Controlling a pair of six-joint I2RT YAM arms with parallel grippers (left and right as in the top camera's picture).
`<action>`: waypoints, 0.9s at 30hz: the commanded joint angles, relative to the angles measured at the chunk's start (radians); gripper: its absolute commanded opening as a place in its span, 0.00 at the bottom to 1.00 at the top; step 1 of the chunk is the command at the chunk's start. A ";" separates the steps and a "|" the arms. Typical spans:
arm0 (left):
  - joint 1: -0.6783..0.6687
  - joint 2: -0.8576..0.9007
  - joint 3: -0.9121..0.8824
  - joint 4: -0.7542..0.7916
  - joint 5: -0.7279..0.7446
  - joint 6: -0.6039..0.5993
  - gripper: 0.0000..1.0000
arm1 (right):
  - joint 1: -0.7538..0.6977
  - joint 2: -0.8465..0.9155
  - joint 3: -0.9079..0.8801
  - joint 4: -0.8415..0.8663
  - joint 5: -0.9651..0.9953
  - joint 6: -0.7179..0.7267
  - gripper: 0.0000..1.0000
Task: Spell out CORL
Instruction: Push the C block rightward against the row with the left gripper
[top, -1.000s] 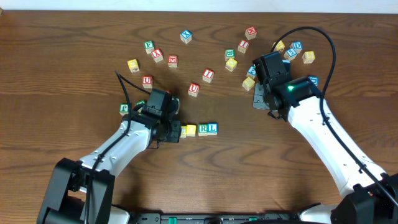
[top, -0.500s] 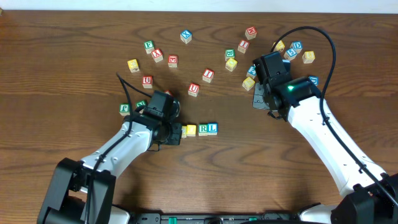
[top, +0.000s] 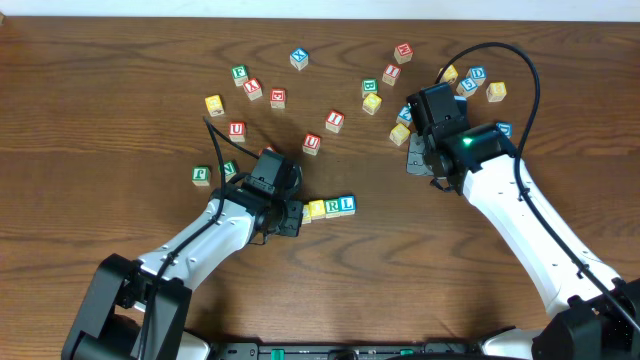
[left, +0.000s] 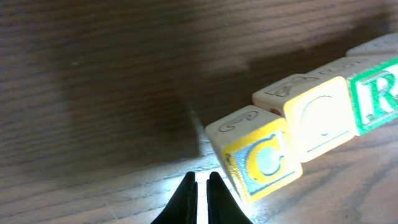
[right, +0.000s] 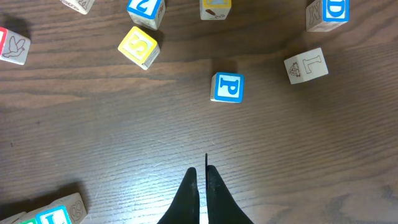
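A row of cubes lies on the table just right of my left gripper (top: 295, 217). In the left wrist view the yellow-faced C cube (left: 264, 158) comes first, turned slightly askew. After it come the yellow-faced O cube (left: 320, 118) and the white cube with the green R (left: 376, 93). From overhead the O cube (top: 317, 209), R cube (top: 332, 207) and blue L cube (top: 346, 204) sit side by side. The left gripper (left: 202, 180) is shut and empty, its right finger beside the C cube. My right gripper (right: 200, 171) is shut and empty above bare wood.
Loose letter cubes are scattered across the far half of the table. These include a blue P cube (right: 227, 87), a yellow S cube (right: 139, 45), a red U cube (top: 312, 143) and a green F cube (top: 201, 175). The right arm (top: 500, 200) crosses the right side.
My left gripper has slid to the right along the table and pushed the yellow cubes up against the R cube. The whole row has shifted slightly right. The right arm has not moved.
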 joint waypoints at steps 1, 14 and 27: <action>-0.002 0.004 -0.008 0.001 -0.051 -0.014 0.08 | -0.006 -0.014 0.019 0.005 0.017 0.006 0.01; -0.002 0.004 -0.008 0.012 -0.040 -0.014 0.07 | -0.006 -0.014 0.019 0.008 0.017 0.005 0.01; -0.002 0.004 -0.008 0.011 -0.010 -0.063 0.07 | -0.006 -0.014 0.019 0.007 0.020 -0.002 0.01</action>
